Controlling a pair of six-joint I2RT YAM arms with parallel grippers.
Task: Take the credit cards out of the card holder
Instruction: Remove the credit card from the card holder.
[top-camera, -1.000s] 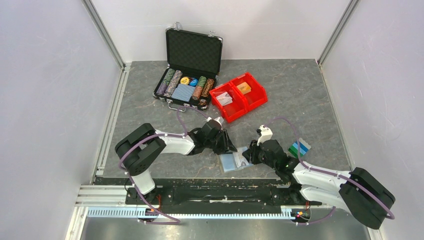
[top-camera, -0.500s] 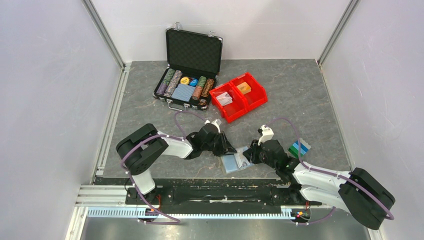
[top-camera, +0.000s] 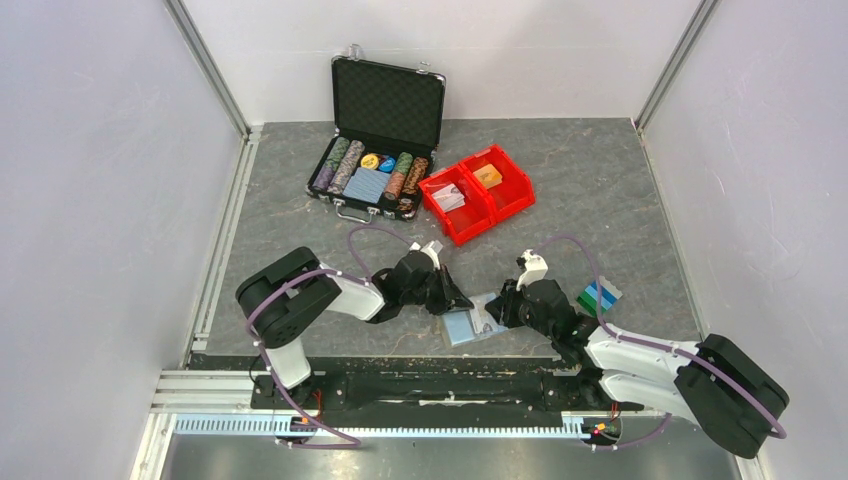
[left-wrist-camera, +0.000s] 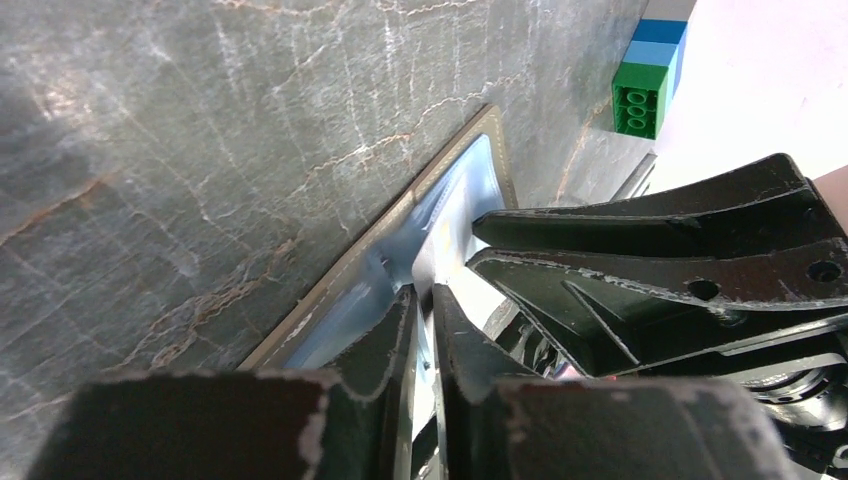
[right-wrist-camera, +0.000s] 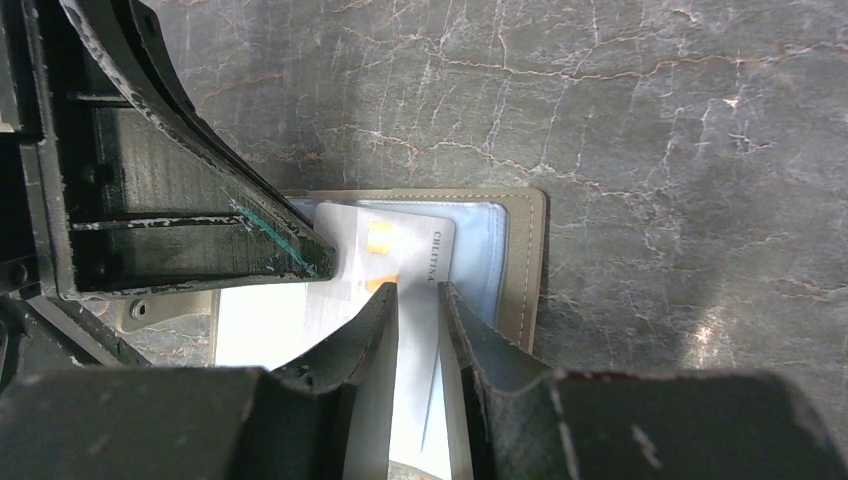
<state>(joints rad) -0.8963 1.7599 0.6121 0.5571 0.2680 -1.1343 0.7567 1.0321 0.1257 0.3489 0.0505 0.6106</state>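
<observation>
The card holder (top-camera: 462, 325) lies open on the table between my two grippers, with a tan-grey rim (right-wrist-camera: 525, 260) and a light blue inner panel (left-wrist-camera: 470, 170). A pale credit card (right-wrist-camera: 410, 235) with orange marks sticks partly out of its pocket. My left gripper (top-camera: 457, 300) (left-wrist-camera: 425, 290) has its jaws almost together on a thin pale sheet at the card's left edge (right-wrist-camera: 325, 265). My right gripper (top-camera: 497, 312) (right-wrist-camera: 415, 287) rests its tips on the card and holder. Its jaws stand a narrow gap apart, with the card lying flat beneath.
An open black poker-chip case (top-camera: 375, 165) stands at the back, with two red bins (top-camera: 478, 192) to its right. A small green and blue studded stack (top-camera: 598, 296) (left-wrist-camera: 640, 95) sits behind the right arm. Grey walls close in both sides.
My left gripper's jaws have narrowed onto the card's edge and the left arm has eased slightly nearer. The right gripper and the card holder have stayed put.
</observation>
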